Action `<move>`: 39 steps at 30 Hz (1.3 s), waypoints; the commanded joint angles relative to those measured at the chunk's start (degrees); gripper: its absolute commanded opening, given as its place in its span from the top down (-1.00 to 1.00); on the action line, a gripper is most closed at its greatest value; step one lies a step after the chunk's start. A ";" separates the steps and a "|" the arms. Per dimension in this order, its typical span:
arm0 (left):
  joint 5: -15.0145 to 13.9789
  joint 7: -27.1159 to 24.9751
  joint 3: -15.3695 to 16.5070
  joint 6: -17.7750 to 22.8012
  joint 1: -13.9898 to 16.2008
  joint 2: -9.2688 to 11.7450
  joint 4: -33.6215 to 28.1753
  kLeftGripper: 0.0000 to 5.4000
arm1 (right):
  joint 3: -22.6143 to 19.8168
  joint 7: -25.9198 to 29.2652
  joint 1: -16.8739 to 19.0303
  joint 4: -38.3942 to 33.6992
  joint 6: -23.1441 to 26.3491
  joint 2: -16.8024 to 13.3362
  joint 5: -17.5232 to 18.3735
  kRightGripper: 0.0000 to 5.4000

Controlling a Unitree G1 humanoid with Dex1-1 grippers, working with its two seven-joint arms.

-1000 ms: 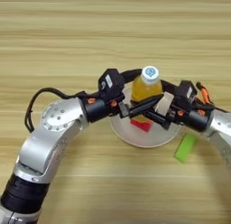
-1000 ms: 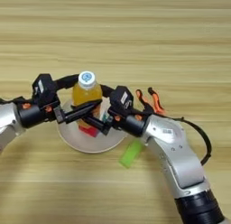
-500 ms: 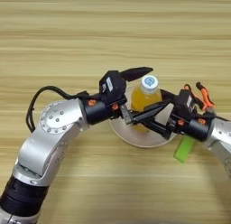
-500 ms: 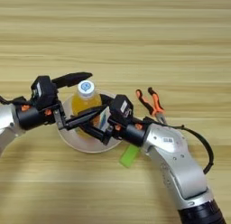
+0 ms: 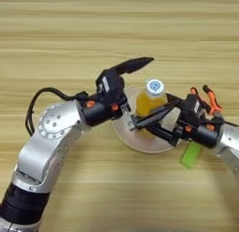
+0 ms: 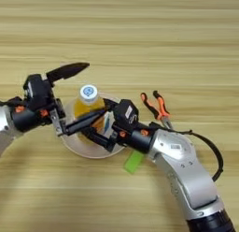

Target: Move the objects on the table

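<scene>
On a light wooden table point(image 5: 56, 34), two robot arms meet over a round cream plate point(image 5: 122, 133) near the centre. The left arm comes in from the lower left, a black cable looping off its silver shell. The left gripper point(image 5: 135, 93) sits at the plate's left rim with its jaws wide apart: one black finger point(image 5: 133, 64) points up and to the right, well above the plate, while the other, near the rim, reaches across the front of the bottle. It holds nothing.

Over the plate is the bottle point(image 6: 87, 103), upright, with orange drink and a white cap with a blue mark. It is just right of the left gripper and between the two arms. The cube cannot be made out; whatever lies on the plate below the bottle is hidden by the black fingers.

The right arm reaches in from the lower right. The right gripper point(image 6: 79, 131) stretches leftward across the plate, jaws apart: the upper finger point(image 6: 84, 122) reaches behind the bottle, the lower finger point(image 6: 99, 138) lies over the plate's front part. Whether either touches the bottle cannot be told.

The green block point(image 5: 190, 155) lies on the table just off the plate's lower right edge, partly under the right wrist. The pliers point(image 6: 156, 105), orange-handled, lie further right, behind the right forearm, handles spread and pointing away from the robot
</scene>
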 commanded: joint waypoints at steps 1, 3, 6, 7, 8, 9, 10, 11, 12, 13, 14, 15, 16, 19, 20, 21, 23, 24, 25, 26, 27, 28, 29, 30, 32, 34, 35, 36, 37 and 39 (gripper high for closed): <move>-3.86 4.59 3.74 -0.98 -3.67 -4.05 -0.73 -1.00 | -0.41 0.51 0.64 -2.54 -0.32 -0.82 1.26 -0.24; -3.92 6.66 4.65 -1.55 -4.65 -5.38 -0.16 -1.00 | -0.51 0.70 0.97 -3.11 -0.37 -1.00 1.68 -0.24; -2.68 10.40 5.82 -2.67 -5.97 -7.48 2.32 -1.00 | -0.46 1.28 1.40 -4.03 -0.45 -1.41 2.57 -0.24; -1.59 11.53 5.89 -3.24 -6.13 -7.96 3.38 -1.00 | -0.43 1.50 1.62 -4.38 -0.45 -1.56 2.83 -0.24; -0.45 12.53 5.83 -3.84 -6.11 -8.28 4.35 -1.00 | -0.42 1.75 1.84 -4.69 -0.49 -1.70 3.09 -0.24; 0.46 13.40 5.75 -4.36 -5.97 -8.53 5.12 -1.00 | -0.42 1.96 2.07 -5.01 -0.50 -1.85 3.34 -0.24; 1.30 14.23 5.70 -4.79 -5.72 -8.74 5.73 -1.00 | -0.39 2.20 2.35 -5.25 -0.59 -2.02 3.48 -0.24; 2.28 15.13 5.65 -5.17 -5.51 -8.92 6.25 -1.00 | -0.30 2.43 2.66 -5.50 -0.71 -2.25 3.53 -0.24; 3.37 16.04 5.57 -5.65 -5.29 -9.05 6.87 -1.00 | -0.19 2.74 2.99 -5.69 -0.88 -2.46 3.61 -0.24; 4.69 16.93 5.48 -6.34 -4.93 -9.20 7.78 -1.00 | -0.08 3.20 3.41 -5.87 -1.06 -2.61 3.83 -0.24; 5.84 17.80 5.40 -6.98 -4.56 -9.34 8.77 -1.00 | 0.04 3.66 3.81 -6.07 -1.25 -2.76 3.98 -0.24; 6.98 18.57 5.35 -7.62 -4.18 -9.43 9.62 -1.00 | 0.16 4.12 4.26 -6.40 -1.49 -2.93 4.15 -0.24; 7.90 19.38 5.46 -8.11 -3.56 -9.56 10.72 -1.00 | 0.37 4.82 4.91 -6.80 -1.81 -3.22 4.32 -0.24; 11.37 21.19 5.60 -10.76 -1.91 -9.25 13.36 -1.00 | 1.18 6.83 6.60 -7.12 -3.34 -4.29 3.64 -0.24; 12.86 21.83 5.60 -12.25 -1.41 -9.05 14.22 -1.00 | 1.51 7.54 7.04 -6.88 -4.15 -4.72 3.20 -0.24; 14.01 22.39 5.63 -13.46 -0.93 -8.93 15.09 -1.00 | 1.80 8.27 7.43 -6.67 -4.76 -5.08 3.04 -0.24; 14.69 22.94 5.97 -15.04 0.13 -9.16 16.94 -1.00 | 2.51 10.16 8.28 -6.18 -6.15 -5.77 3.25 -0.24; 15.11 23.22 6.14 -15.88 0.51 -9.14 17.71 -1.00 | 2.77 11.00 8.62 -5.95 -6.82 -6.03 3.42 -0.24; 15.74 23.49 6.31 -16.94 0.84 -9.00 18.58 -1.00 | 3.05 11.90 8.89 -5.58 -7.65 -6.21 3.55 -0.24; 15.99 23.69 6.57 -17.68 1.08 -9.00 19.33 -1.00 | 3.27 12.63 9.08 -5.15 -8.35 -6.29 3.68 -0.24; 15.79 23.91 7.01 -18.13 1.26 -9.15 20.07 -1.00 | 3.49 13.35 9.18 -4.53 -9.25 -6.25 3.76 -0.24; 15.57 24.15 7.43 -18.68 1.32 -9.26 20.83 -1.00 | 3.73 13.92 9.21 -3.86 -10.06 -6.13 3.81 -0.24; 15.44 24.38 7.78 -19.27 1.32 -9.29 21.52 -1.00 | 3.99 14.56 9.20 -3.31 -10.80 -6.01 3.93 -0.24; 15.30 24.63 8.17 -19.95 1.28 -9.37 22.37 -1.00 | 4.33 15.20 9.20 -2.76 -11.41 -5.83 4.08 -0.24; 15.38 24.85 8.69 -21.29 1.19 -9.40 24.07 -1.00 | 4.99 16.12 9.08 -1.51 -12.68 -5.39 3.95 -0.24; 15.77 25.15 8.96 -22.21 1.22 -9.38 25.69 -1.00 | 5.78 16.90 8.85 0.10 -14.28 -5.01 3.25 -0.24; 15.58 25.24 9.15 -22.42 1.18 -9.46 26.81 -1.00 | 6.26 17.18 8.60 1.26 -15.04 -4.64 2.77 -0.24; 15.23 25.22 9.31 -22.33 1.11 -9.58 27.89 -1.00 | 6.70 17.36 8.34 2.37 -15.74 -4.32 2.42 -0.24; 14.97 25.26 9.47 -22.27 1.10 -9.69 28.80 -1.00 | 7.05 17.47 8.20 3.19 -16.31 -4.06 2.17 -0.24; 15.07 25.44 9.73 -22.90 0.98 -9.76 30.50 -1.00 | 7.60 17.73 7.94 4.67 -17.29 -3.45 1.75 -0.24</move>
